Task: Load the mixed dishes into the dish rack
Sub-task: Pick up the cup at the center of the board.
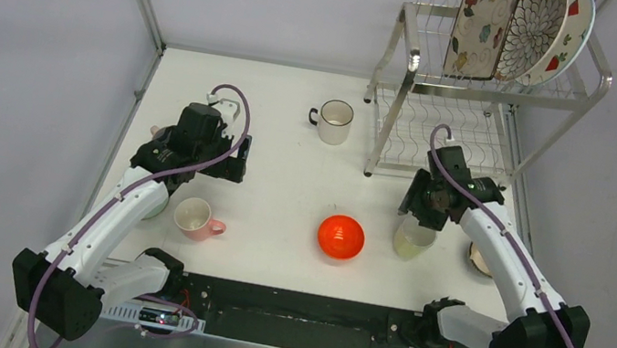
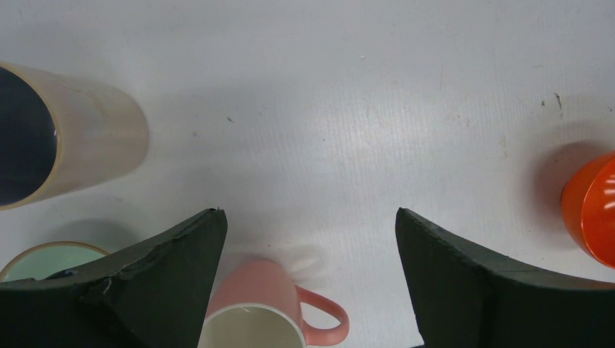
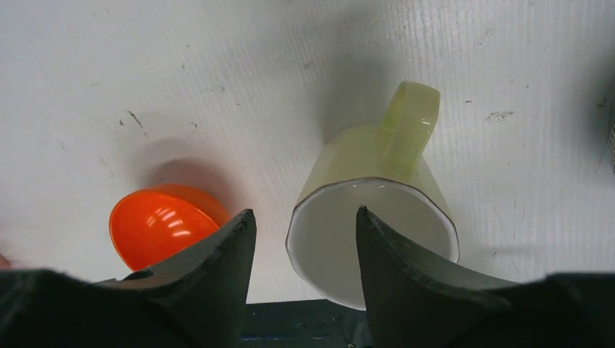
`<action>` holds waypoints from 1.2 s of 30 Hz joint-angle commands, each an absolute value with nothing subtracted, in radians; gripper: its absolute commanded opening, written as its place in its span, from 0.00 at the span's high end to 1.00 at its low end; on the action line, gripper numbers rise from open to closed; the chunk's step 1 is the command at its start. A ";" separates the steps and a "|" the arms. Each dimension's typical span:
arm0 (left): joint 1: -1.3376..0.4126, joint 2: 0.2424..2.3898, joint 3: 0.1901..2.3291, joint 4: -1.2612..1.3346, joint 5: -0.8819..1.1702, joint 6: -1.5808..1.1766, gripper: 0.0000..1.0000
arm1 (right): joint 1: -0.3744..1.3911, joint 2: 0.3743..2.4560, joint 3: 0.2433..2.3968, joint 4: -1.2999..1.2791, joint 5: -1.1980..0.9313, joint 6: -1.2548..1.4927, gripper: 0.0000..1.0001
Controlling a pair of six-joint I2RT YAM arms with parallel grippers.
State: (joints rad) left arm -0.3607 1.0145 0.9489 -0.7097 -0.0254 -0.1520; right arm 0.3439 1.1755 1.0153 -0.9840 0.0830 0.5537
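The dish rack (image 1: 413,60) stands at the far right. On its upper shelf are the floral rectangle plate (image 1: 482,25), the brown-petal round plate (image 1: 534,32) and the strawberry plate (image 1: 572,38). My right gripper (image 1: 420,217) (image 3: 304,214) is open over the yellow cup (image 1: 411,240) (image 3: 384,156). One finger is inside its rim and one outside. My left gripper (image 1: 218,168) (image 2: 308,217) is open and empty above the table. The pink cup (image 1: 195,218) (image 2: 254,290) is just below its fingers. The red-orange bowl (image 1: 341,236) (image 3: 156,225) sits at centre front.
A white cup (image 1: 334,121) stands left of the rack. A dark brown bowl (image 1: 478,259) is partly under my right arm. A pale green bowl (image 2: 47,257) and a beige cup with a dark inside (image 2: 94,138) sit under my left arm. The rack's lower shelf (image 1: 448,144) holds nothing.
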 commanded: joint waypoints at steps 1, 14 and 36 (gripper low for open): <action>-0.368 1.007 0.952 -0.673 -0.031 -0.146 0.10 | 0.348 1.208 0.995 -0.924 0.107 0.592 0.47; -0.368 0.997 0.950 -0.668 -0.014 -0.153 0.12 | 0.422 1.285 0.990 -0.868 0.129 0.611 0.63; -0.368 1.011 0.950 -0.663 0.045 -0.178 0.17 | 0.669 1.210 1.125 -0.834 0.235 0.498 1.00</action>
